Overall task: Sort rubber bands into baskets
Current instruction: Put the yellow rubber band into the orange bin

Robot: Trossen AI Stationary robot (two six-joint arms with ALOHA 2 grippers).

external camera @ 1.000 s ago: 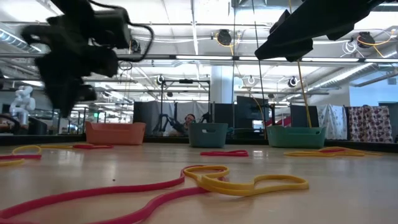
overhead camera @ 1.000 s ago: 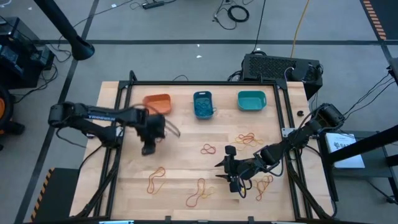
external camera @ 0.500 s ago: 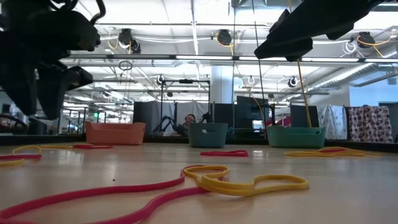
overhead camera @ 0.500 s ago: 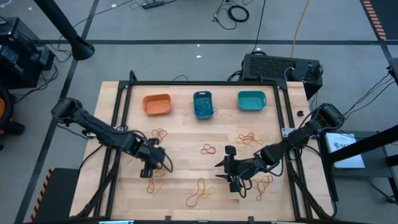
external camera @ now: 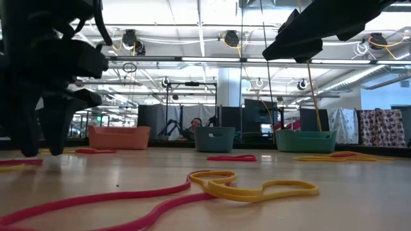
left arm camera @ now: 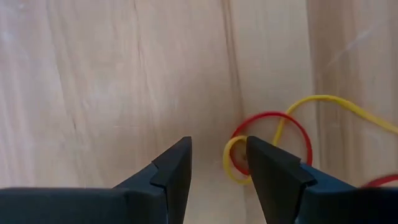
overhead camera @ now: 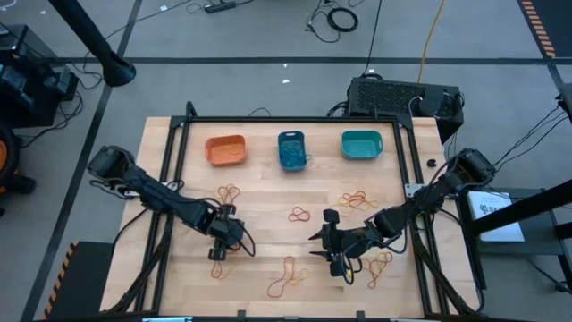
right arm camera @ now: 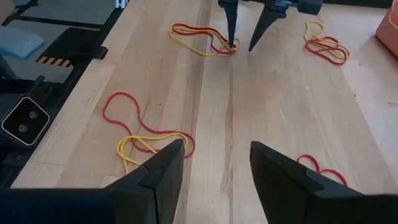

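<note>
My left gripper (overhead camera: 217,252) is open, fingers pointing down close to the table at the near left, shown also in the low view (external camera: 45,151). Its fingertips stand at one end of a tangle of red and yellow rubber bands (left arm camera: 268,142), also in the right wrist view (right arm camera: 202,36). My right gripper (overhead camera: 320,246) is open and empty above the table's near middle. The orange basket (overhead camera: 225,150), the blue basket (overhead camera: 292,149) and the teal basket (overhead camera: 361,144) stand in a row along the far edge. My left gripper comes from above, pointing down. One fingertip (right arm camera: 231,42) stands right at the small yellow loop (left arm camera: 231,163) at the end of the tangle. I cannot tell whether it touches the band. The bands lie flat on the table.
More red and yellow band tangles lie on the table: far left (overhead camera: 231,192), middle (overhead camera: 298,214), right (overhead camera: 357,199), near middle (overhead camera: 288,277) and beside my right gripper (overhead camera: 380,264). A black frame (overhead camera: 268,119) borders the table. Bare wood lies between the tangles.
My left gripper has gone from near the orange basket toward the table's near edge and down, ending just above the table at the near-left band tangle. The bands have not moved.
</note>
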